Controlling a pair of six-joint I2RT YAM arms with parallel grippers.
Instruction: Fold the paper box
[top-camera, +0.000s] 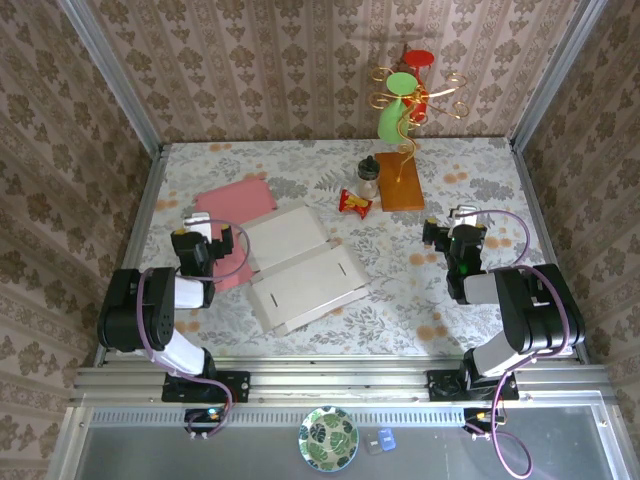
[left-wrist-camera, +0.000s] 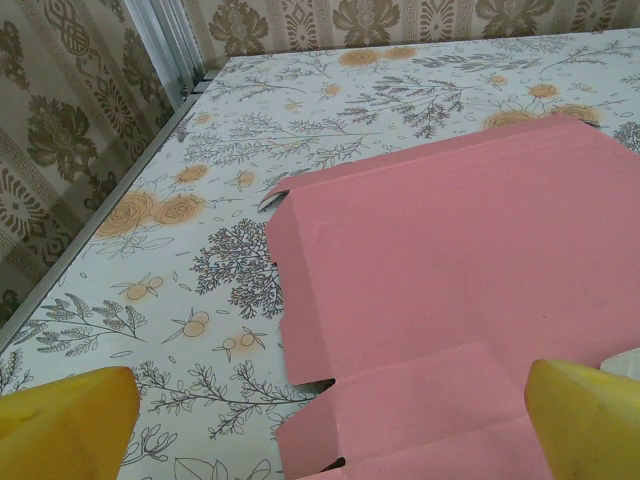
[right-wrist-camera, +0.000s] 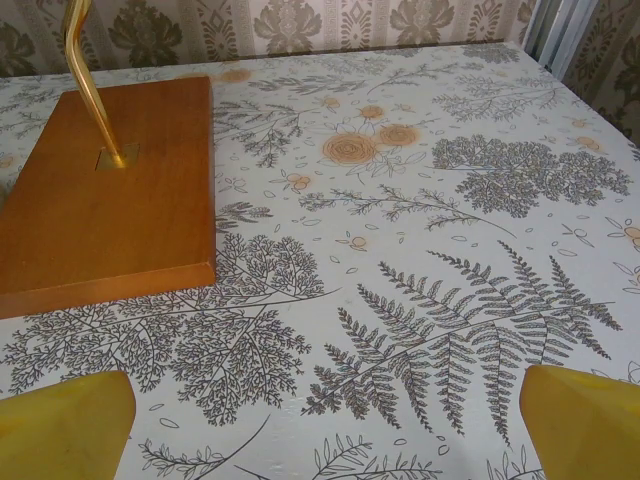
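Note:
The paper box (top-camera: 235, 200) lies flat on the left half of the table with its pink face up. White creased panels with flaps (top-camera: 310, 285) lie against its right side. In the left wrist view the pink sheet (left-wrist-camera: 450, 250) shows notched flaps along its left edge. My left gripper (top-camera: 198, 226) hovers at the box's near left edge. It is open, and its yellow fingertips (left-wrist-camera: 65, 425) straddle the pink flap (left-wrist-camera: 330, 430) without touching it. My right gripper (top-camera: 460, 222) is open over bare tablecloth (right-wrist-camera: 325, 430) on the right, far from the box.
An orange wooden base (right-wrist-camera: 100, 190) with a gold wire stand (top-camera: 405, 110) sits at the back centre-right, just left of my right gripper. A small bottle (top-camera: 369, 177) and a red wrapper (top-camera: 355, 203) lie beside it. A metal rail (left-wrist-camera: 170, 40) edges the table.

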